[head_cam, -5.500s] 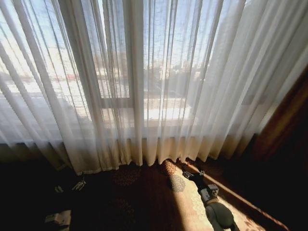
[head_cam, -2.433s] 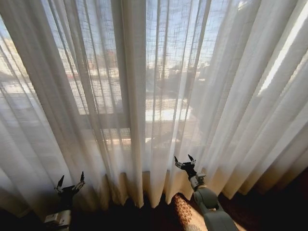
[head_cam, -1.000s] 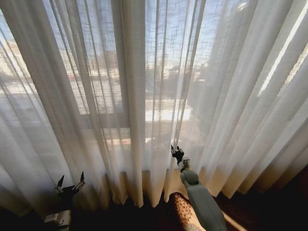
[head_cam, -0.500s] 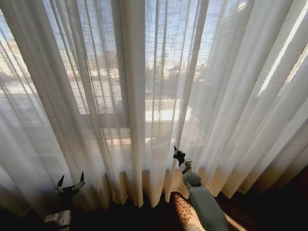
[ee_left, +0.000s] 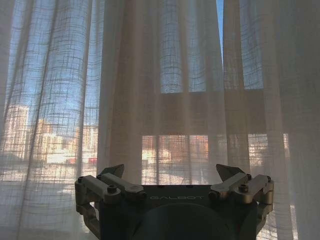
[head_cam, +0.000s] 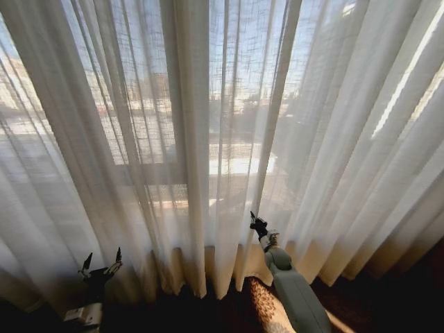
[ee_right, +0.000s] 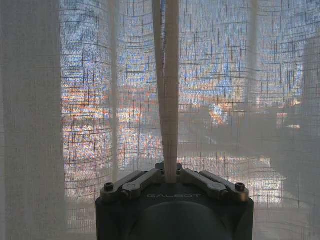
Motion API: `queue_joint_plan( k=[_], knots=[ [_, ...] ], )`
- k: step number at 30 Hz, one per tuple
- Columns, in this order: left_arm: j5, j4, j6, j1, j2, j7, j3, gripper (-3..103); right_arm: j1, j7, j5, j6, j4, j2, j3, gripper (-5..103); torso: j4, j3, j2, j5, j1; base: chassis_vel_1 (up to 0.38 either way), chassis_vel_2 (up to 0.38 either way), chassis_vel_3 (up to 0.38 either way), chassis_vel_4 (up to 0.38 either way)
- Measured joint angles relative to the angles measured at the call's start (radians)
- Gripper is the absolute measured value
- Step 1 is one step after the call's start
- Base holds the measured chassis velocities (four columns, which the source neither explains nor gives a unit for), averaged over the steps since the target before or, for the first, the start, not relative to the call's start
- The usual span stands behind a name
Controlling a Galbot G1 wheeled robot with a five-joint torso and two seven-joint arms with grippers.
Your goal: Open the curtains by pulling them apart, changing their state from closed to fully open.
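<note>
The curtains (head_cam: 208,139) hang closed across the whole window, their pleats running from above the head view down to the floor, directly ahead of both arms. One narrow fold of them (ee_right: 169,90) rises straight up out of the right gripper (ee_right: 170,176), whose fingers are drawn together and pinched on that fold near its lower part. In the head view the right gripper (head_cam: 258,225) sits low against the fabric, close to the middle seam.

To do this pull well, I judge the grip should stay firm on the fold while the arm carries it sideways to the robot's right in a steady, level sweep. A jerk could slip the thin cloth out of the fingers or drag it downward instead of along the rail. A single pleat is little cloth to hold, so the pull may need to be slow enough for the panel to follow.

The left gripper (ee_left: 174,187) hovers just short of the fabric, low on the robot's left, its fingers spread wide and holding nothing.

The curtain rail and its hooks lie above the frame, so how freely the panels slide cannot be judged. Exactly where the two panels meet is hard to pick out among the pleats. The lowest hem is lost in shadow only at the far left.
</note>
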Motion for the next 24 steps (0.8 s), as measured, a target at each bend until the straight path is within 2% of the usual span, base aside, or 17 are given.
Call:
queue_joint_plan(
  k=[11,24],
  knots=[
    [0.0,0.0,0.0,0.0,0.0,0.0,0.0,100,0.001,-0.016,0.002,0.004,-0.01,-0.012,0.015,0,-0.0001,0.0,0.0,0.0002,0.0,-0.196,-0.193,0.189,0.192],
    [0.0,0.0,0.0,0.0,0.0,0.0,0.0,100,0.009,-0.045,0.002,0.012,-0.025,-0.012,0.025,0,-0.0002,0.0,0.0,0.0001,0.0,-0.326,-0.33,0.33,0.328]
  ],
)
